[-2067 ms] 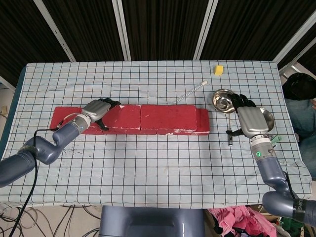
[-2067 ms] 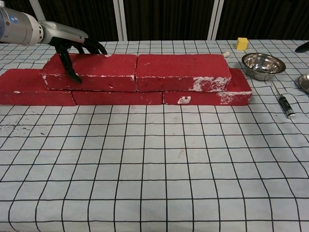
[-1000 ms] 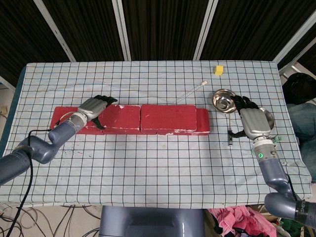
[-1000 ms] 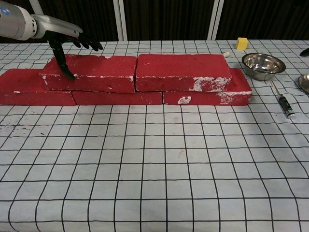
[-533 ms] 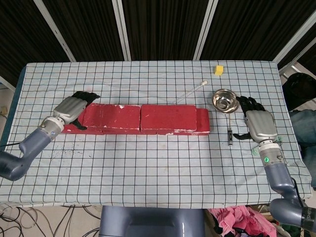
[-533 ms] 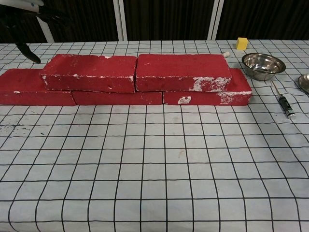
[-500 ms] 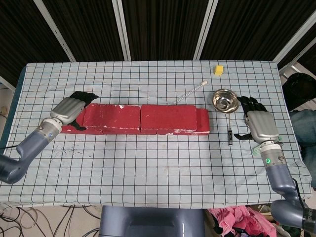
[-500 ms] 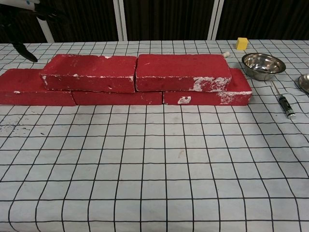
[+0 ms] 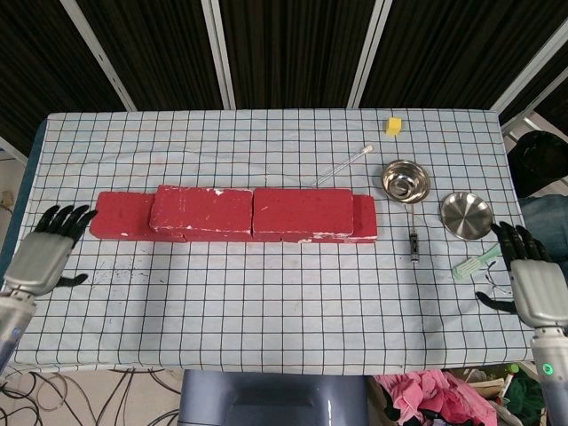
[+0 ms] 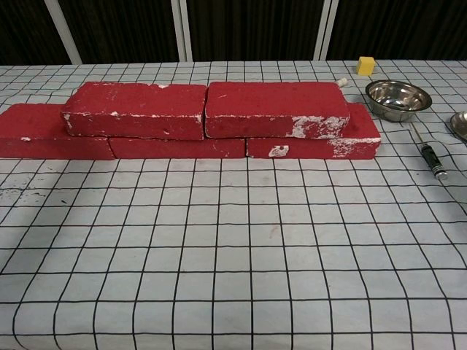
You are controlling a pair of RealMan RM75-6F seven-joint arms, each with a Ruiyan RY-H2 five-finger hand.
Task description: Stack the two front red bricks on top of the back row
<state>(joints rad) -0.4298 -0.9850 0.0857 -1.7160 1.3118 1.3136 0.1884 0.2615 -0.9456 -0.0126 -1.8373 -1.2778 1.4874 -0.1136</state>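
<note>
Both hands have drawn back to the near table corners, left hand [image 9: 40, 253] and right hand [image 9: 535, 282] empty with fingers spread. Two upper red bricks [image 9: 202, 210] sit end to end atop the back row [image 10: 179, 148], so stacking looks finished.

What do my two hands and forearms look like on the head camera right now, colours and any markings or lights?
Both match: the left hand and right hand have a smooth silver-grey back plate and black fingers. Each wrist is a pale silver-grey cylinder. The right wrist carries a small green light near the bottom edge of the frame. No cable is visible now, and the chest view shows neither hand.
</note>
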